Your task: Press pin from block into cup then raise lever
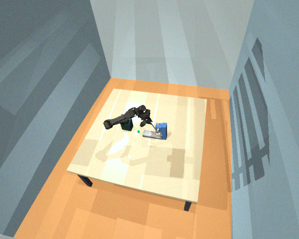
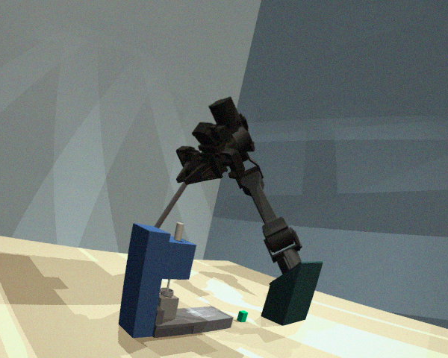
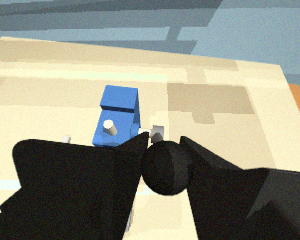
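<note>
The tool [image 1: 151, 122] [image 2: 184, 180] [image 3: 164, 139] pinches the dark knob [image 3: 166, 170] of the slanted lever [image 1: 153, 126] [image 2: 171, 203], while the block [image 2: 168, 306] sits on the bed [image 1: 151, 134] [image 2: 201, 318] beneath the punch [image 2: 169, 285], beside the blue press [image 1: 164, 131] [image 2: 142, 281] [image 3: 121, 97] on the tabletop [image 1: 113, 164] [image 2: 81, 308], no writing legible.

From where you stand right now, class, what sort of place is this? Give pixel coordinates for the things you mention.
Probably a practice workspace for a robot arm: a bare-walled room with one pale table [image 1: 175, 159] [image 2: 81, 285], a black jointed arm [image 1: 120, 120] [image 2: 264, 203], and a blue press [image 1: 164, 131] [image 2: 139, 277] [image 3: 121, 97].
</note>
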You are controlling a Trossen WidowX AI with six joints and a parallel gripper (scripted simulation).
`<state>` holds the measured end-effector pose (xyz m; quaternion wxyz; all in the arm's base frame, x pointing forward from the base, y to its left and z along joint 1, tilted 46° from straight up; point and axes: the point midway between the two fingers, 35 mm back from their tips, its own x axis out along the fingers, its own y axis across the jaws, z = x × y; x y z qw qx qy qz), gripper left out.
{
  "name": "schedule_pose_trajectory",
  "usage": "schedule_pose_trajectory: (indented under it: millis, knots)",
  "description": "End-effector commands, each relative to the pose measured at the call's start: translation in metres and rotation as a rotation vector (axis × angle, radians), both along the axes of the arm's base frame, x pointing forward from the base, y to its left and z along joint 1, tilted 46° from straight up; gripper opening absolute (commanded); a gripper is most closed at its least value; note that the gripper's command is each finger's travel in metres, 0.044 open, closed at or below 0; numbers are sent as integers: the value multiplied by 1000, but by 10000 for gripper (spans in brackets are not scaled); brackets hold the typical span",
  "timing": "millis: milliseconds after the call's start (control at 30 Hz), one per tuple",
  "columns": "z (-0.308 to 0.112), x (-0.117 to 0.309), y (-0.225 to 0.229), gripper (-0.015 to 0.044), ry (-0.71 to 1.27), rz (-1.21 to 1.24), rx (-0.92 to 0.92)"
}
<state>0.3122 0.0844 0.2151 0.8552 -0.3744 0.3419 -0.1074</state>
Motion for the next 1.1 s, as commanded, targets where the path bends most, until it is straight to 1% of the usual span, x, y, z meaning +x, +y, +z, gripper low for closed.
schedule_pose_trajectory:
  millis: [0,1067]
  knots:
    - [-2,-5,-3,0,6,-1,-3]
    - [-8,-19,-10,0,7,-1,-3]
